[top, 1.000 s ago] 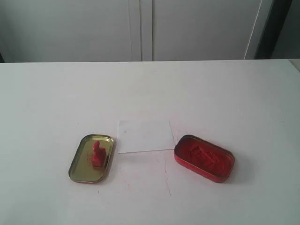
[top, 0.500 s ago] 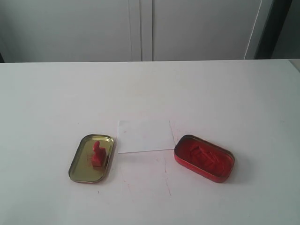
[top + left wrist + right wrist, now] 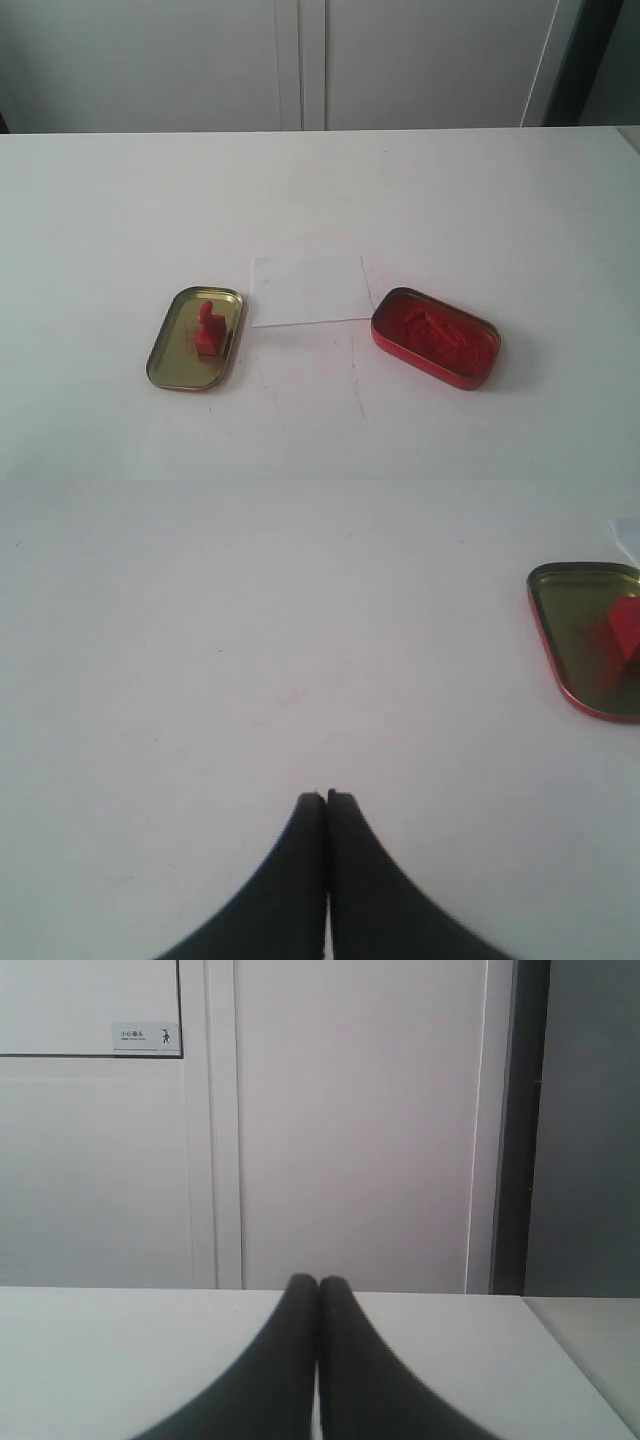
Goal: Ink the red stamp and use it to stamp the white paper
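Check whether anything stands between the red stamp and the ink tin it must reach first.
Nothing upright does. The red stamp sits inside the gold lid, so it must be lifted over that low rim. The white paper lies flat just to the far side of the straight path to the red ink tin.

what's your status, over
Left tool shut, right tool shut, both empty. Red stamp standing in gold lid. White paper unobstructed.
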Motion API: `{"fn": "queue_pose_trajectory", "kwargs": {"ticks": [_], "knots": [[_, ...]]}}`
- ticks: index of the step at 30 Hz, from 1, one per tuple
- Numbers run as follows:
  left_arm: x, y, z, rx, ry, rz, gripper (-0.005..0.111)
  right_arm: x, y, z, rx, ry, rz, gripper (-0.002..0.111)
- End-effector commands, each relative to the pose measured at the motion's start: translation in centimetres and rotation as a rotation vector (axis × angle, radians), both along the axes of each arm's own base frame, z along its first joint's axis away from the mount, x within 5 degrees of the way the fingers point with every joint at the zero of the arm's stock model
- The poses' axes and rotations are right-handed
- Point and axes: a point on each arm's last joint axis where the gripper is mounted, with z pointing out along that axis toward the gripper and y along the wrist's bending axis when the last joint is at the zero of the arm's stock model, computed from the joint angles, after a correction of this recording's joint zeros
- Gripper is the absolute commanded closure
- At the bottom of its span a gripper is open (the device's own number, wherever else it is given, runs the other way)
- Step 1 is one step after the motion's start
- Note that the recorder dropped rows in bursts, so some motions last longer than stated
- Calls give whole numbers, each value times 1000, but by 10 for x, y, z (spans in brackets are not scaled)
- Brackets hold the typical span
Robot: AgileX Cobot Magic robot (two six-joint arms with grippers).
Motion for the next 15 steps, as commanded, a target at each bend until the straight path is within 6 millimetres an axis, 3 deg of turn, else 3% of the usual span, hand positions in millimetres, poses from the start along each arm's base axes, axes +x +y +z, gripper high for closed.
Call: {"fn": "queue_pose_trajectory", "kwargs": {"ticks": [1,15], "knots": [[-1,0,-4,0,23,0,107,-1,0,1,3,-18,5,108],[-1,0,-4,0,23,0,107,-3,0,10,3,-17,5,108]]}}
